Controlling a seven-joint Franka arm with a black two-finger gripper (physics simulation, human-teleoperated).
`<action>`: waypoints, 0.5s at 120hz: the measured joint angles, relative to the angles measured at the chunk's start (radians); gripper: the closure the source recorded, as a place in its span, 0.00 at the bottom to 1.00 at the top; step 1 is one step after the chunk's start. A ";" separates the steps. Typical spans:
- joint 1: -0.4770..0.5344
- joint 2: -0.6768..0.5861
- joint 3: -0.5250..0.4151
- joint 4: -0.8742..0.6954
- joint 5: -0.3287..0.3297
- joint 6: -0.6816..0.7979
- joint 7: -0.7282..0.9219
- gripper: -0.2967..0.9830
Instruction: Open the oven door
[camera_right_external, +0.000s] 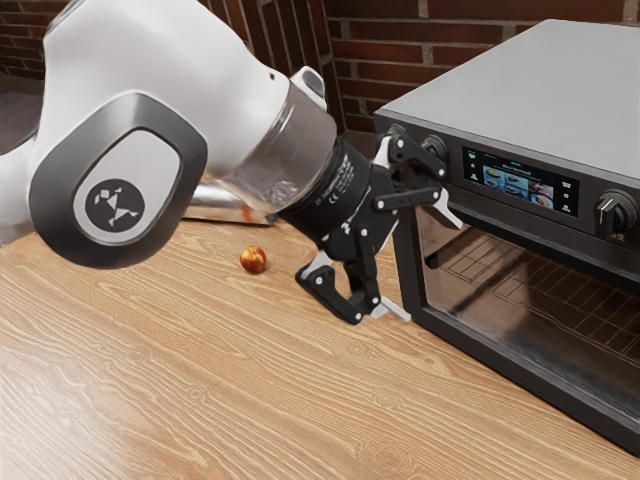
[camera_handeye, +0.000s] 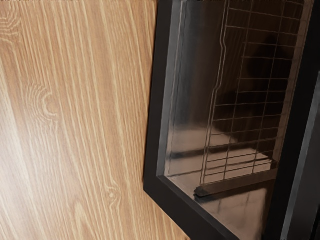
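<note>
In the exterior view my gripper (camera_right_external: 423, 262) stands open at the near left corner of the oven (camera_right_external: 530, 80), its two fingertips spread apart with nothing visible between them. One fingertip is up by the control panel, the other lower, beside the door's side edge. The oven door (camera_right_external: 530, 385) looks shut, with a dark frame around a glass pane. From the wrist view, the door (camera_handeye: 153, 115) runs beside the tabletop, and a wire rack (camera_handeye: 245, 105) shows through its glass. Whether a fingertip touches the oven, I cannot tell.
A small red-yellow round fruit (camera_right_external: 253, 259) rests on the wooden table (camera_right_external: 220, 390), near a shiny metallic object (camera_right_external: 212, 204) partly behind the arm. The oven's display (camera_right_external: 520, 183) and a knob (camera_right_external: 614, 213) face outward above the door. A brick wall rises behind.
</note>
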 joint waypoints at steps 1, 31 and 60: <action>0.000 0.001 -0.002 0.001 0.003 0.000 -0.003 0.23; 0.029 0.106 -0.005 0.088 0.030 0.008 -0.050 0.23; 0.046 0.171 -0.004 0.142 0.021 0.008 -0.043 0.23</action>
